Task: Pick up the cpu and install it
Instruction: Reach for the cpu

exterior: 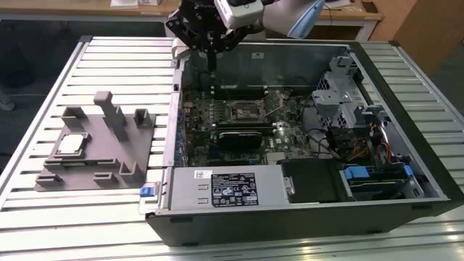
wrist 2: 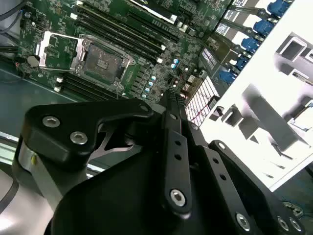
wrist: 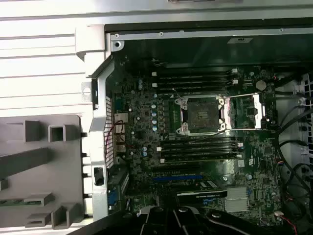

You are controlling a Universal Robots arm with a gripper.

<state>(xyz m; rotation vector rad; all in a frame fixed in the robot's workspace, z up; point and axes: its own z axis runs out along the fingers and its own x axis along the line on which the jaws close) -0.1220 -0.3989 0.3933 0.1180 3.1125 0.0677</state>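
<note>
Slatted metal table [exterior: 108,60] with an open PC case [exterior: 217,231] lying on its side, and a grey fixture tray [exterior: 94,163] just beside it on the exterior view's left. The cpu [exterior: 71,144] sits flat in that tray, untouched, well apart from the gripper [exterior: 212,65].

Pickup is the step in hand imo, and doing it well means grabbing the chip by opposite edges and keeping it level. I'd also check its corner orientation against the socket [wrist: 201,114], which is empty with its retention frame [wrist: 247,111] flipped open. Those pins won't forgive a crooked drop.

Pose-wise, the arm hangs over the case's far wall, above the motherboard, fingers pointing straight down. They look pressed together with nothing between them.
</note>
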